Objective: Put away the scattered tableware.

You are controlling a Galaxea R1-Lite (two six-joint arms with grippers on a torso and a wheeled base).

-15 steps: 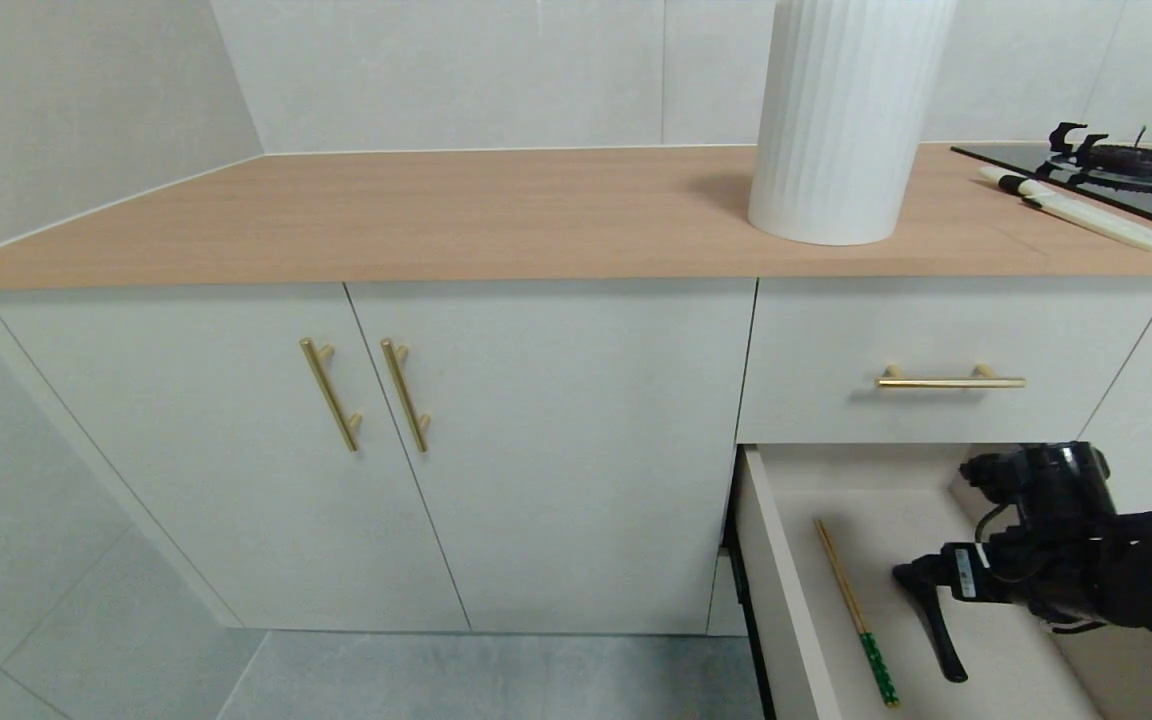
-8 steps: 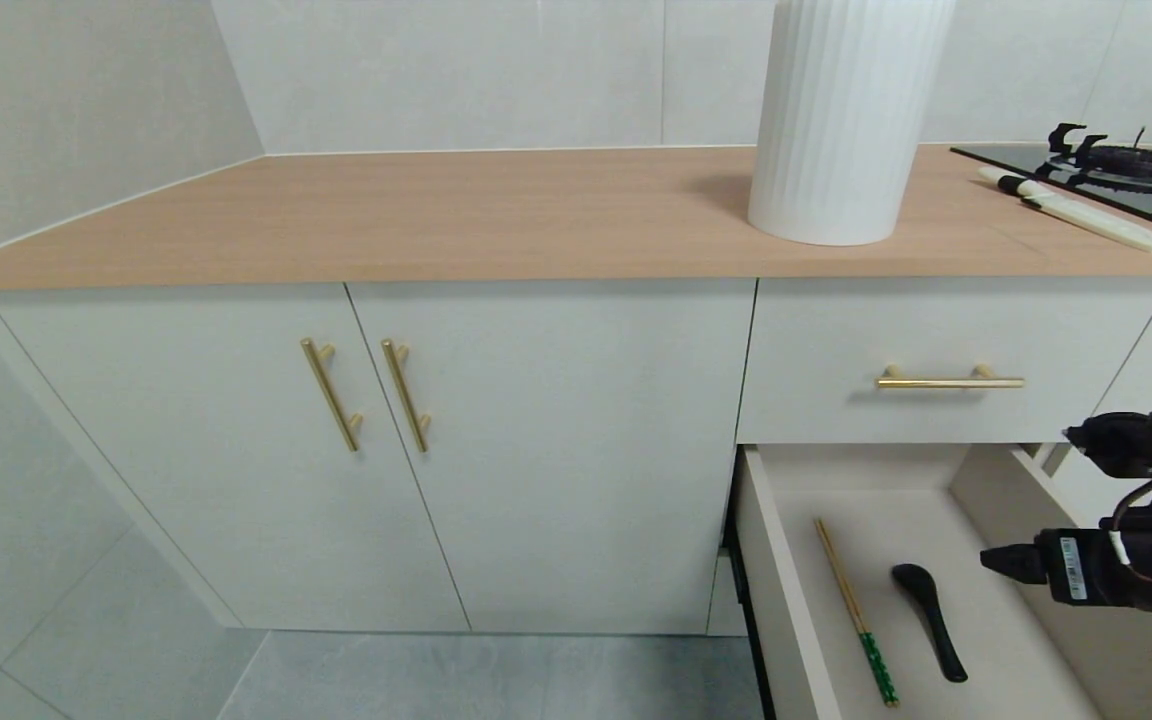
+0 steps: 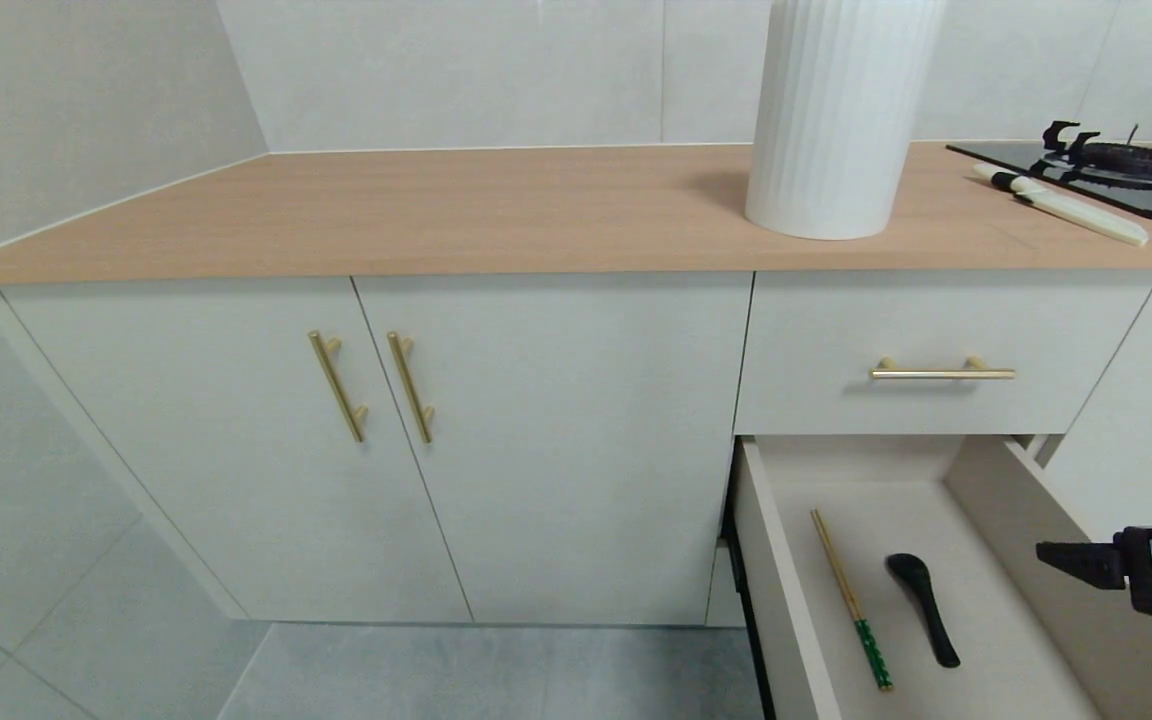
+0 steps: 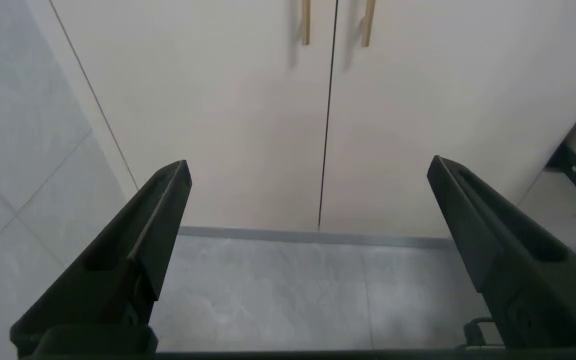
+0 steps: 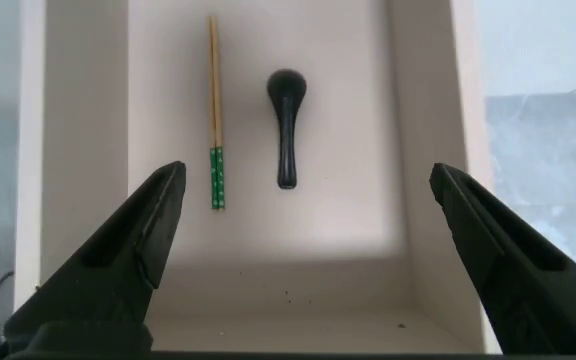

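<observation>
Here's the open drawer [image 3: 781, 600], pulled out low on the cabinet front. Both pieces of tableware lie flat on its floor. The chopsticks [image 3: 849, 600] lie along the drawer's left side as a pair, green-patterned ends toward the drawer's front. Just beside them, a touch toward the drawer's middle and not touching, lies the black spoon [image 3: 926, 612], bowl toward the back and handle toward the front.

The right gripper [image 5: 305, 185] hangs above the drawer, out by its right wall. Its jaws are spread wide and well apart from the spoon below. From its wrist camera you look straight down into the drawer, with chopsticks and spoon lying side by side.

The left gripper [image 4: 306, 170] has its jaws spread wide too. It sits left of the drawer, facing the double cabinet doors [image 3: 556, 440] with their gold handles [image 3: 338, 385], near the floor.

Directly above the drawer is a shut drawer with a gold bar handle [image 3: 942, 373], and above that the wooden counter [image 3: 436, 215]. On the counter, above the drawer, stands a tall white ribbed vase [image 3: 831, 120]. To its right a white-bladed knife [image 3: 1061, 205] lies beside a stove burner [image 3: 1126, 160].
</observation>
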